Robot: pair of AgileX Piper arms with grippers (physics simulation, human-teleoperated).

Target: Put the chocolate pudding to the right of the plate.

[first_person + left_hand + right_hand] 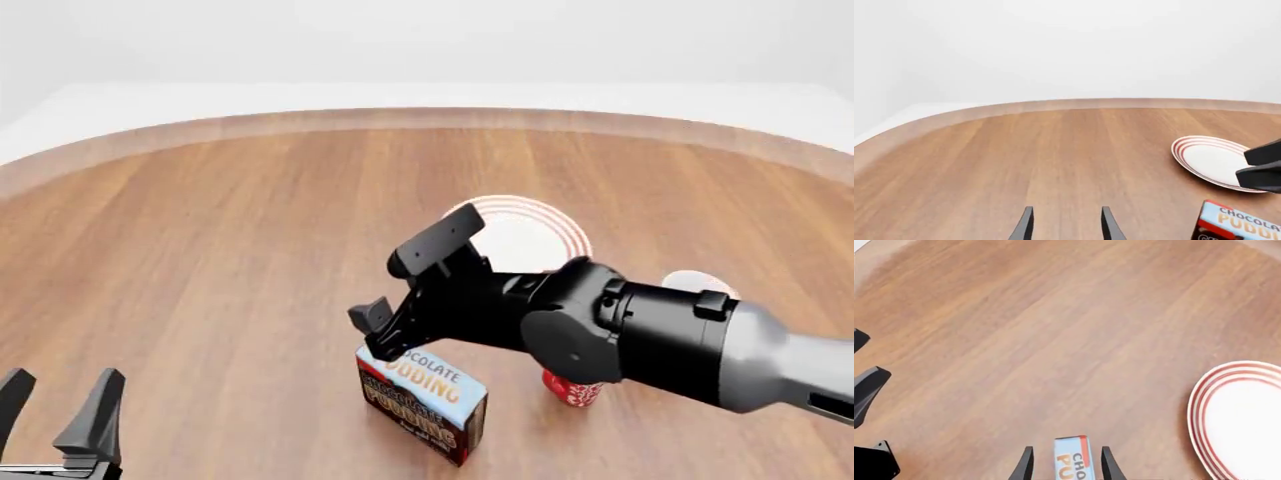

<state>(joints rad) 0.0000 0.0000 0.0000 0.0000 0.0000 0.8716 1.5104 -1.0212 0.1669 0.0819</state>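
The chocolate pudding (pixel 420 395) stands on the wooden table near its front, a carton with a light-blue top and dark brown sides. My right gripper (pixel 391 300) hovers just over its upper end, open. In the right wrist view the pudding (pixel 1071 460) shows between the two spread fingers (pixel 1026 464), untouched. The plate (pixel 534 235), white with red rings, lies farther back and is partly hidden by the right gripper. My left gripper (pixel 60 410) is open at the front left with nothing in it. The left wrist view shows the pudding (pixel 1237 225) and the plate (pixel 1211 160) off to one side.
A red soda can (pixel 574 390) stands to the right of the pudding, mostly hidden under the right arm. A white mug (pixel 694 285) peeks out behind that arm. The table's curved far edge (pixel 427 118) runs across the back.
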